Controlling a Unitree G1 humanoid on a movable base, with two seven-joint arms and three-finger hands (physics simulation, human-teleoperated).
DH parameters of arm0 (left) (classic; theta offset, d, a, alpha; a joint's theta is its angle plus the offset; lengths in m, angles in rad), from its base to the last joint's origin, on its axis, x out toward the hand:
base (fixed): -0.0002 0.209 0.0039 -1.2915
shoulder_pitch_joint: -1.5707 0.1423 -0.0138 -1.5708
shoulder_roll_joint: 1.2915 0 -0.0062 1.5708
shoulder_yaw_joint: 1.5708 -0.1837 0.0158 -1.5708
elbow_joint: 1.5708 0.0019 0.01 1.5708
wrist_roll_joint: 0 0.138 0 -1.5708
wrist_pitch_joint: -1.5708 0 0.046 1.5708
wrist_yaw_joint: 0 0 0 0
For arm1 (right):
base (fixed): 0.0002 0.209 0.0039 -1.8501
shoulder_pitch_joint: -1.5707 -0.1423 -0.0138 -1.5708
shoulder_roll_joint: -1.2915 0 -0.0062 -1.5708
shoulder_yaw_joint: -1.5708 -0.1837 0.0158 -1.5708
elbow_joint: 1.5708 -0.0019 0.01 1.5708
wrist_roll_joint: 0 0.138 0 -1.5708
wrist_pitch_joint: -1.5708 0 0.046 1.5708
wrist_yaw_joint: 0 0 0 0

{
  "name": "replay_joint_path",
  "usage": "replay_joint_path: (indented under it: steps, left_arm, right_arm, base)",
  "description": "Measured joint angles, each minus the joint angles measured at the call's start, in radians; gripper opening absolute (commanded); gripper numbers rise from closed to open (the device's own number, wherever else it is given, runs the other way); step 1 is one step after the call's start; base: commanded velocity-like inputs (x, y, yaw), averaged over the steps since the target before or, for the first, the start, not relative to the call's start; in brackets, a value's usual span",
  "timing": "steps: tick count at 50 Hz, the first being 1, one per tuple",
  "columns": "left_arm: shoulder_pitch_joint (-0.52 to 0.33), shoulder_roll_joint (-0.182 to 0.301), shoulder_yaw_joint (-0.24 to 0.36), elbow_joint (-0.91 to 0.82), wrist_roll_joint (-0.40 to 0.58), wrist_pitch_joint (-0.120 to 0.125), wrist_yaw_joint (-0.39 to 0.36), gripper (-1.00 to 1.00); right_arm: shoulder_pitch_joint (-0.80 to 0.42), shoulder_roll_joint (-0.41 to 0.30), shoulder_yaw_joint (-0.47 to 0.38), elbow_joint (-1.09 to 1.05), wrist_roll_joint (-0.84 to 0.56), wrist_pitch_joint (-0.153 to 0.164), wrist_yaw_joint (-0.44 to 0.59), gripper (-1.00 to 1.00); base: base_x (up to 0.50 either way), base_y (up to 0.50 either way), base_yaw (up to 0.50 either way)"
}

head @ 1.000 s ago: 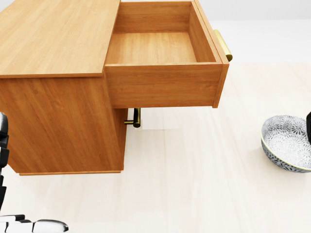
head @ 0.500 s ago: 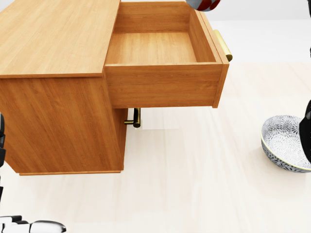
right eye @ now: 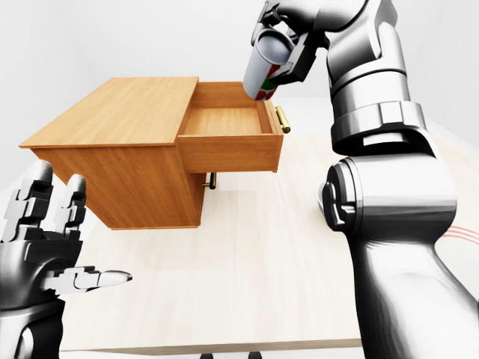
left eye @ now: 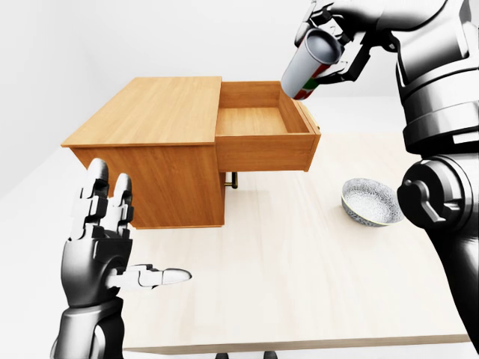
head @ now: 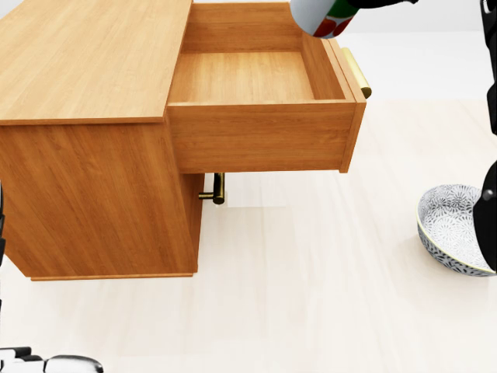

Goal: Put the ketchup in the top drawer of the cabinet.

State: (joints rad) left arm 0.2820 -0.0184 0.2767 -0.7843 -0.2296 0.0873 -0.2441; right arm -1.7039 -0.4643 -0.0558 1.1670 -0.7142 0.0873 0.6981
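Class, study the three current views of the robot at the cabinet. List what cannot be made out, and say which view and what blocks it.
1. Ketchup bottle: its cap end is hidden by the right hand in the eye views; the head view's top edge cuts it off.
2. Bowl: missing from the right-eye view, covered by the right arm.
3. Lower drawer handle: mostly hidden under the open top drawer.
4. Left hand: only fingertips show in the head view.

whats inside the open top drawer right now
Nothing: the top drawer shows only a bare wooden floor. The ketchup hangs tilted above its right wall, held in the right hand. The near corners sit hidden behind the drawer's wall.
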Motion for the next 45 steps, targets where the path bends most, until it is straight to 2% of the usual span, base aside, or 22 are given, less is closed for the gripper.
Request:
replay_joint_path:
  steps: [45]
  left_arm:
    - [-0.003,-0.001,0.019,-0.018,-0.014,0.0,-0.006,1.0]
  right_arm:
    - [0.067,0.012,0.002,-0.003,0.02,0.0,0.0,-1.0]
  base:
    - [0.0,0.0,0.0]
